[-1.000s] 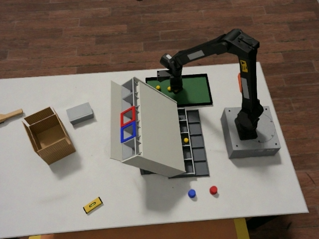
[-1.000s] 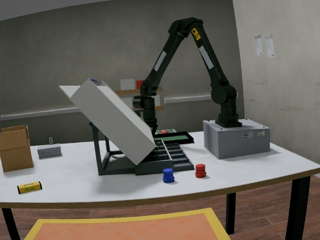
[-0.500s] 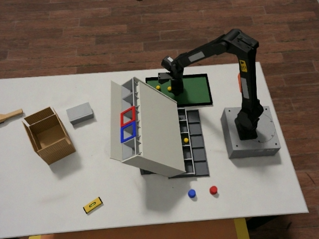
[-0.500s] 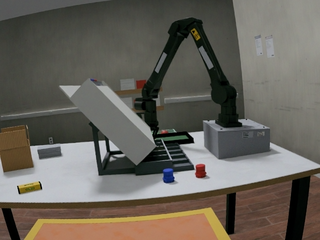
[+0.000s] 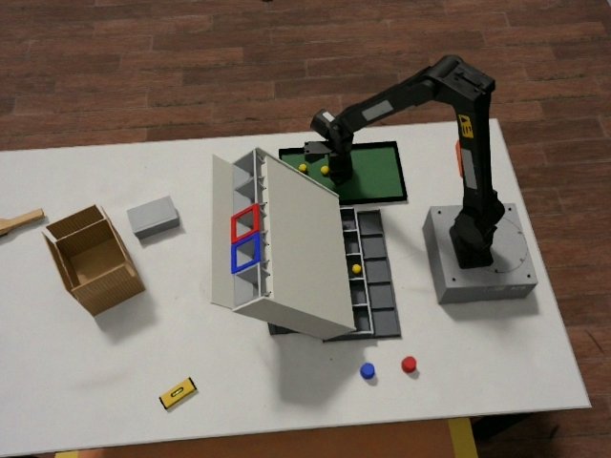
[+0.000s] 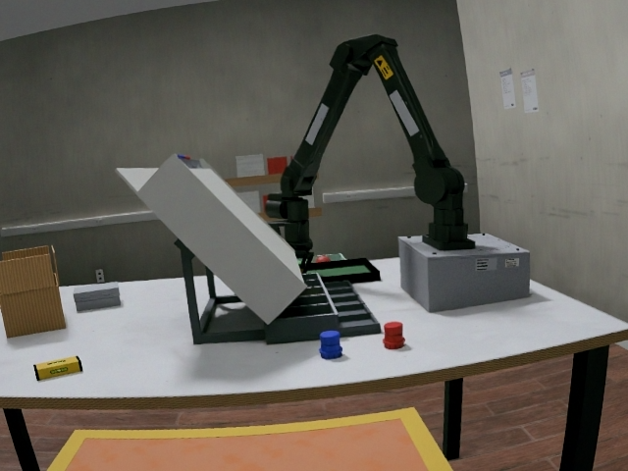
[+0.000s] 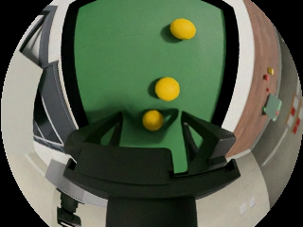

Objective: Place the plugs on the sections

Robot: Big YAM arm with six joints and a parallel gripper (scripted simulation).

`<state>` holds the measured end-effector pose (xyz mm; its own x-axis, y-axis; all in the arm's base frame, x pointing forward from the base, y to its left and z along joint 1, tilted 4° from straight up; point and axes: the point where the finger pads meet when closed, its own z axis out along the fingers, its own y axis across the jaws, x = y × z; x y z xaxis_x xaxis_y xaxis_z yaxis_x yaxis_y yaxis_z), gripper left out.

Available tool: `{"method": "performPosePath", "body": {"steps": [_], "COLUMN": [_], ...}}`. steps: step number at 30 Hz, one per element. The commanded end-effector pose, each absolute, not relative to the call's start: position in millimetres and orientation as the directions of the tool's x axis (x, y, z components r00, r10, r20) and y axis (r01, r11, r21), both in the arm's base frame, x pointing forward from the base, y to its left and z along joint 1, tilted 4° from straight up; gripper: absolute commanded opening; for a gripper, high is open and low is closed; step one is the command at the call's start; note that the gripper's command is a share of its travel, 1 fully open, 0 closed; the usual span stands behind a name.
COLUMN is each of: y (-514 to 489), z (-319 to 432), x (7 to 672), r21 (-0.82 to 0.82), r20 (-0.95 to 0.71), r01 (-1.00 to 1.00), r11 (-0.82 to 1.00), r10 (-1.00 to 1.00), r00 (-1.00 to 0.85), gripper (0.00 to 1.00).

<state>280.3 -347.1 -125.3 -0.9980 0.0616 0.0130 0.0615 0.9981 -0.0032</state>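
My gripper [image 5: 340,178] [image 6: 304,254] [image 7: 151,114] is open and low over the green marble tray [image 5: 380,172] [image 6: 349,270] [image 7: 120,44]. In the wrist view one yellow marble [image 7: 153,119] lies on the tray between the open fingers. Two more marbles [image 7: 167,89] [image 7: 182,28] [image 5: 325,170] [image 5: 302,168] lie beyond it. Another marble [image 5: 355,268] sits in the middle section of the grey sectioned tray [image 5: 380,296] [image 6: 349,309]. The red-banded funnel [image 5: 233,229] and the blue-banded funnel [image 5: 233,259] sit at the top of the sloping white cover [image 5: 301,246] [image 6: 223,233]. The blue plug [image 5: 367,370] [image 6: 330,343] and the red plug [image 5: 409,364] [image 6: 393,335] stand on the table.
A cardboard box [image 5: 94,259] [image 6: 30,291], a grey block [image 5: 153,216] [image 6: 96,296] and a wooden piece [image 5: 19,218] are at the left. A yellow level [image 5: 178,392] [image 6: 57,367] lies near the front edge. The arm's grey base [image 5: 513,281] [image 6: 464,279] stands at the right.
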Motion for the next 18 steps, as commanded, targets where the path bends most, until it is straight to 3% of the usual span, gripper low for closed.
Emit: {"method": "performPosePath", "body": {"steps": [1, 6, 7, 18], "y": [-346.9, -346.8, -350.2, -350.2], "z": [-135.8, -136.4, -123.7, -123.7], "x": [271.6, 271.1, 282.3, 282.3], "r21": [0.003, -0.001, -0.015, -0.015], "r20": [0.017, 0.014, 0.001, 0.001], "r01": [0.067, 0.066, 0.062, 0.062], "r11": [0.998, 0.998, 0.998, 0.998], "r10": [0.067, 0.066, 0.062, 0.062], "r00": [-0.998, -0.998, -0.998, -0.998], "gripper": [0.80, 0.80, 0.00, 0.00]}}
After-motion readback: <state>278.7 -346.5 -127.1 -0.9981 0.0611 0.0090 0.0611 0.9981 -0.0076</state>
